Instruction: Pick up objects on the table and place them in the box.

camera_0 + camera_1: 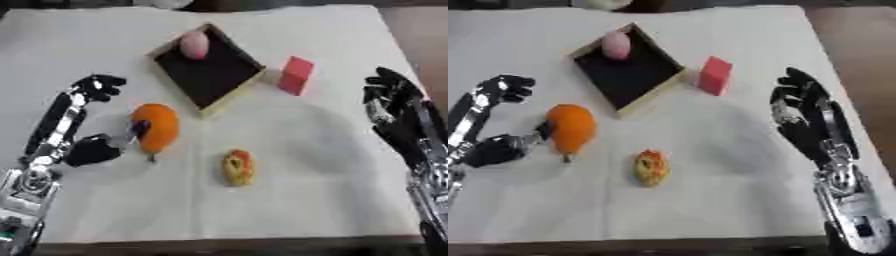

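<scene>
A shallow dark box with a wooden rim (229,97) lies askew at the table's middle back, and a pink egg-shaped thing (194,45) sits in its far corner. A red block (296,75) stands just right of the box. An orange fruit-shaped thing (156,126) lies left of centre. A small yellow and red thing (238,166) lies in front of it to the right. My left hand (63,120) is open beside the orange thing, its thumb tip above the left side and its fingers well apart from it. My right hand (802,107) rests open at the right, fingers up, holding nothing.
A white cloth (306,200) covers the table down to its dark front edge. At the back edge part of a pale round thing (604,4) shows. Bare cloth lies between the yellow thing and my right arm.
</scene>
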`<state>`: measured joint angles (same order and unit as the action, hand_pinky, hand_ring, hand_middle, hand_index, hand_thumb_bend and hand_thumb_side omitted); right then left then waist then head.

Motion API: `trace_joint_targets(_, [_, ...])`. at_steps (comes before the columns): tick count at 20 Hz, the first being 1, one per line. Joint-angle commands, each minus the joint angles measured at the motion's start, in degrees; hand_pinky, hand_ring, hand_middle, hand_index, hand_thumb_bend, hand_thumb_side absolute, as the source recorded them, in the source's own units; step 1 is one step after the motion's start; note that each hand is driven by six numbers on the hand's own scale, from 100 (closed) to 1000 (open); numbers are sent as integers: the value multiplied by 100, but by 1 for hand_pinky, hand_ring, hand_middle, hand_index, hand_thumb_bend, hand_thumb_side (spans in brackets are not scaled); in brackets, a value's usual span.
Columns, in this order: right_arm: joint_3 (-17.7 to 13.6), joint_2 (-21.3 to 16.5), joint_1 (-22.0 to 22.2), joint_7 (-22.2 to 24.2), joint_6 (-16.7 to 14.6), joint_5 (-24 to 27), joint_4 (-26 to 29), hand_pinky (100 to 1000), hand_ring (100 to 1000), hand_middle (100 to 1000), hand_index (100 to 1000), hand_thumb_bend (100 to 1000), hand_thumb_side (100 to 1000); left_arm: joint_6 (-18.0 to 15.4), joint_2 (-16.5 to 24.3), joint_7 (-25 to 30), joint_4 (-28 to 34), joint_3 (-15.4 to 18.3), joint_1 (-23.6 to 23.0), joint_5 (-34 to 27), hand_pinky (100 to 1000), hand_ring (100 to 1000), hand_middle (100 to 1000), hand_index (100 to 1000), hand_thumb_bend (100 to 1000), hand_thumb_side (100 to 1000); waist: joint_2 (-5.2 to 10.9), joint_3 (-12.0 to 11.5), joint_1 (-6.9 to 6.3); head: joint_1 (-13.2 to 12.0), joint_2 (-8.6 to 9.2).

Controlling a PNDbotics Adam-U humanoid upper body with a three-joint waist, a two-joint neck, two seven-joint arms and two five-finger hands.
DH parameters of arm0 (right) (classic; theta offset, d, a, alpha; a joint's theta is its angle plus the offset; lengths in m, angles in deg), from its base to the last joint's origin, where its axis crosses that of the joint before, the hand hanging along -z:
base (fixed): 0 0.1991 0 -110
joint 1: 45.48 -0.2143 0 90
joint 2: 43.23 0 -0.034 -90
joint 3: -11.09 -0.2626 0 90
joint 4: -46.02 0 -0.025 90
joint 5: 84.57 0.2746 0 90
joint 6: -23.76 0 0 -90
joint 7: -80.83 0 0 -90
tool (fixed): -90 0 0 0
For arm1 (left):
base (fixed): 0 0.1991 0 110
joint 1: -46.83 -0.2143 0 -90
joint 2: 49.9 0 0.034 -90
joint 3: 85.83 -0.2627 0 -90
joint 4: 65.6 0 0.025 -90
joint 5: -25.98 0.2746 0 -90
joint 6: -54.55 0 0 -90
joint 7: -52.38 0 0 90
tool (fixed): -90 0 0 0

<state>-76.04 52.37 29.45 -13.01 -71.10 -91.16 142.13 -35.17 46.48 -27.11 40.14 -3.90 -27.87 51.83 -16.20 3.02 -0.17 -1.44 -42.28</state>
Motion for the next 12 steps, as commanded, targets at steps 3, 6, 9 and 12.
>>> trace_joint_targets(3, [-12, -98, -34, 24, -14, -34, 63, 786, 814, 775, 903, 100, 480, 39, 366, 308, 171, -106, 162, 48, 787, 782, 774, 847, 475, 384, 195, 11, -73, 8, 0])
trace_joint_targets(6, [-12, -98, -32, 28, -11, -34, 60, 786, 814, 775, 903, 100, 481, 67, 398, 374, 133, -142, 190, 77, 787, 782, 775, 847, 463, 371, 197, 14, -65, 10, -5])
trace_joint_targets(9, [-11, -100, -31, 34, -7, -35, 54, 786, 814, 775, 904, 100, 482, 106, 437, 450, 64, -178, 209, 127, 788, 784, 777, 850, 452, 356, 198, 9, -60, 6, -8])
trace_joint_targets(12, [-7, -100, -32, 44, -4, -39, 51, 786, 814, 775, 904, 100, 481, 150, 455, 562, -19, -206, 252, 243, 789, 784, 779, 853, 446, 343, 199, -2, -58, 8, -11])
